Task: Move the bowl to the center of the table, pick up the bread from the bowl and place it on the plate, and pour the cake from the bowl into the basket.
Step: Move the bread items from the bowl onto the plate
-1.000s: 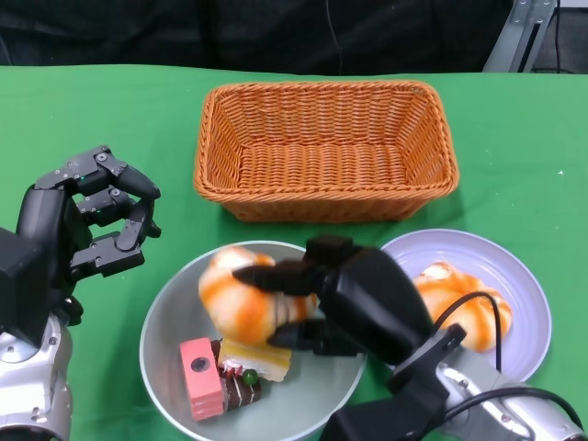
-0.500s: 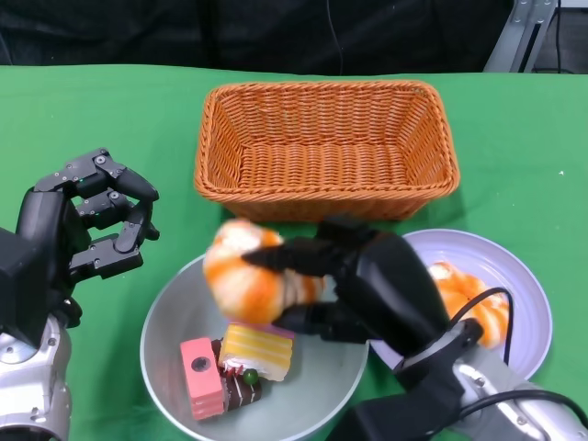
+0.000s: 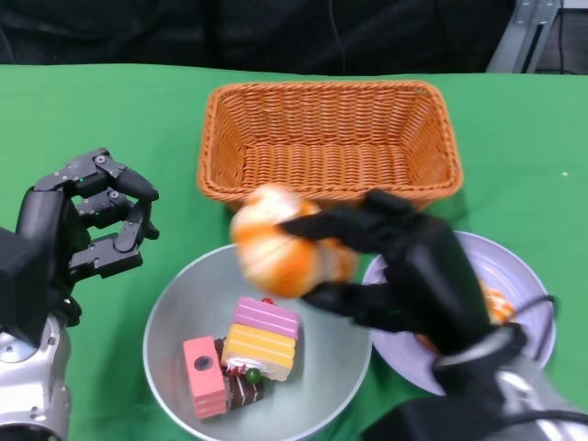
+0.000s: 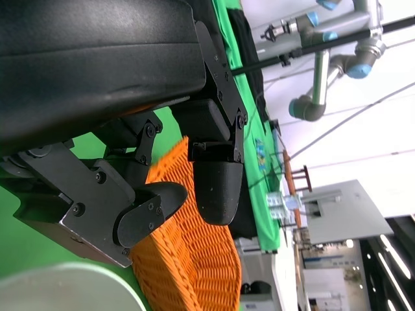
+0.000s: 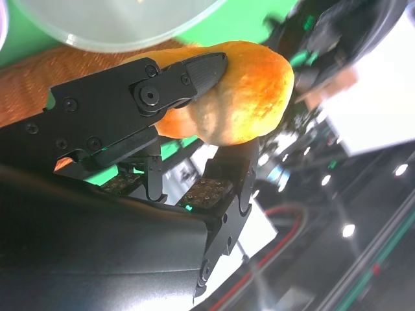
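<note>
My right hand (image 3: 404, 276) grips an orange-and-white bread roll (image 3: 280, 241) and holds it in the air above the far rim of the grey bowl (image 3: 175, 312), near the basket. The right wrist view shows the same bread (image 5: 243, 91) clamped between the black fingers (image 5: 162, 84). Several cake pieces (image 3: 243, 354) lie in the bowl: a pink block, a layered pink-and-yellow slice and a dark one. A pale purple plate (image 3: 514, 271) sits right of the bowl, mostly behind my hand, with another bread (image 3: 496, 303) just showing. My left hand (image 3: 87, 225) hovers left of the bowl, fingers curled, holding nothing.
An orange wicker basket (image 3: 329, 138), with nothing in it, stands at the back centre on the green tablecloth (image 3: 110, 119); the left wrist view catches its weave (image 4: 175, 246). Dark background beyond the table's far edge.
My right hand has lifted the bread out of the bowl and carried it up and to the right, toward the plate. The layered cake slice stayed in place. My left hand has not moved.
</note>
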